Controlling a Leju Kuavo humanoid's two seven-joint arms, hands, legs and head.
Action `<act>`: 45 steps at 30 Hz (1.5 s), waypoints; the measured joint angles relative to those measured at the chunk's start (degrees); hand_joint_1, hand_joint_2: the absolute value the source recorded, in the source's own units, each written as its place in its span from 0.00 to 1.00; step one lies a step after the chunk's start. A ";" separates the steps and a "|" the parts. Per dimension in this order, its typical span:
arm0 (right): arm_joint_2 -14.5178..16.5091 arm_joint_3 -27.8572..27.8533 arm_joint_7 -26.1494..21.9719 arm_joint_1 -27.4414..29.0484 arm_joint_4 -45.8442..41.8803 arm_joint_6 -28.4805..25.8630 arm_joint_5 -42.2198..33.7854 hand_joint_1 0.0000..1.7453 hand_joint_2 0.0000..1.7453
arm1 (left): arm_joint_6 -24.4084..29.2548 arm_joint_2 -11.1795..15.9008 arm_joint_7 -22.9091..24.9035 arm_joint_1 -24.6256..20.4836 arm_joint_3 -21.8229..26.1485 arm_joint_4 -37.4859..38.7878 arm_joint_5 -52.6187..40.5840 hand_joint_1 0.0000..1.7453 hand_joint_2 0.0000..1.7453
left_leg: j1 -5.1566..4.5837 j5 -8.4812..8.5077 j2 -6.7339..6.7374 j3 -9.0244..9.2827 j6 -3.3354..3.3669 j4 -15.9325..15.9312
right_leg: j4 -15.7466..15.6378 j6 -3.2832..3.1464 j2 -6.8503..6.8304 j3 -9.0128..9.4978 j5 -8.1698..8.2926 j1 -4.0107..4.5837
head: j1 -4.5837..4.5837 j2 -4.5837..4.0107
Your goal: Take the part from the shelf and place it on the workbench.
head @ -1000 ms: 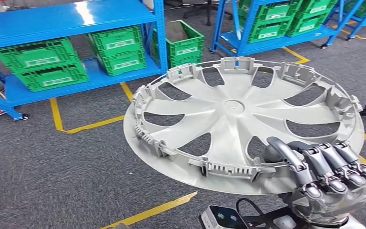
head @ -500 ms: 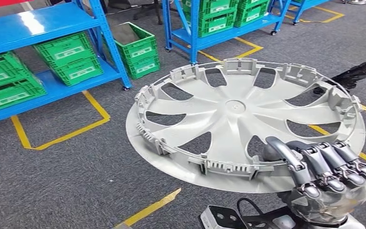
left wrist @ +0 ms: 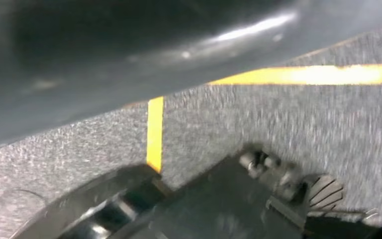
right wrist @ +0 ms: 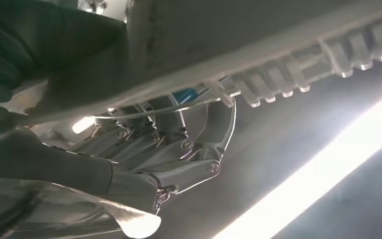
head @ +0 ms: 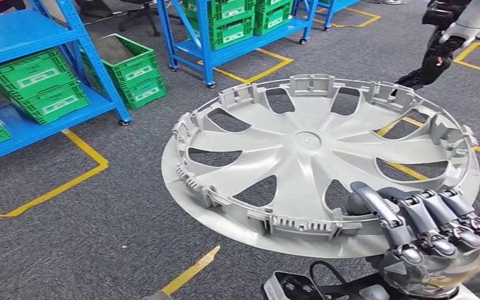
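Head view: the right hand (head: 426, 240) grips the part (head: 315, 156), a pale grey wheel cover with curved spokes and a ring of clips, by the rim nearest the robot. Its silver-grey fingers (head: 412, 215) curl over the rim onto the cover's inner face, and the cover is carried roughly level, tilted slightly (inner side up), above the grey carpeted floor (head: 87, 231).

Right wrist view: the fingers (right wrist: 169, 149) hook around the clipped rim of the part (right wrist: 258, 45), with the rim lying across them.

Left wrist view: the picture is blurred; it shows carpet and yellow floor tape (left wrist: 155, 132), and the state of the left hand cannot be told.

Surroundings: blue shelving (head: 90, 62) stands at the far left with green crates (head: 37, 84) on it, another green crate (head: 131, 69) sits on the floor beside it, and a second blue rack (head: 225, 47) stands behind. Yellow tape lines (head: 190, 270) cross the floor. A second robot's arm (head: 450, 34) appears at the far right.
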 joint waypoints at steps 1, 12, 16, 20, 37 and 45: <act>-0.01 0.00 -0.01 0.00 0.00 0.00 -0.01 1.00 1.00 | -0.01 0.02 0.01 0.14 0.03 0.00 -0.14 0.00 0.00 | -0.06 0.01 0.90 -0.10 0.02 0.02 | 3.72 0.17 -0.61 -1.61 -1.55 -0.01 | 0.03 0.00; -0.02 0.28 -0.14 -0.10 -0.23 0.00 0.00 1.00 1.00 | -0.02 -0.09 0.01 -0.35 0.39 0.00 -1.62 0.00 0.00 | -0.76 -1.03 6.72 -0.05 -1.89 0.89 | -10.79 -2.32 -3.51 7.48 3.89 0.65 | -0.09 0.00; -0.01 0.39 -0.29 -0.14 -0.39 0.00 0.02 1.00 1.00 | -0.05 -0.08 0.03 -0.36 0.60 0.00 -1.88 0.00 0.00 | -0.42 -7.54 1.37 -5.06 -2.55 12.66 | -11.01 -3.12 -0.82 7.21 4.43 0.46 | -0.34 0.00; -0.01 0.40 -0.72 -0.13 -0.40 0.00 0.02 1.00 1.00 | -0.05 -0.02 0.04 -0.11 1.19 0.00 -2.40 0.00 0.00 | -0.38 -4.23 -0.37 -5.08 -2.07 11.92 | -10.58 -3.16 2.52 7.14 4.48 0.54 | -0.34 0.00; -0.05 0.42 -1.13 -0.18 -0.84 0.00 -0.02 1.00 1.00 | -0.08 -0.21 0.01 -0.38 1.51 -0.02 -2.85 0.00 0.00 | -0.44 -0.12 4.62 -0.92 -0.36 0.65 | -6.07 -0.61 -4.20 5.22 2.45 0.35 | 0.28 0.00; -0.03 0.44 -1.97 -0.22 -1.33 0.00 -0.03 1.00 1.00 | -0.13 -0.36 -0.03 -0.47 1.97 -0.11 -3.53 0.00 0.00 | -0.27 -4.71 1.75 -3.38 -2.61 7.48 | -10.76 -3.26 -1.94 7.36 3.92 0.48 | -0.15 0.00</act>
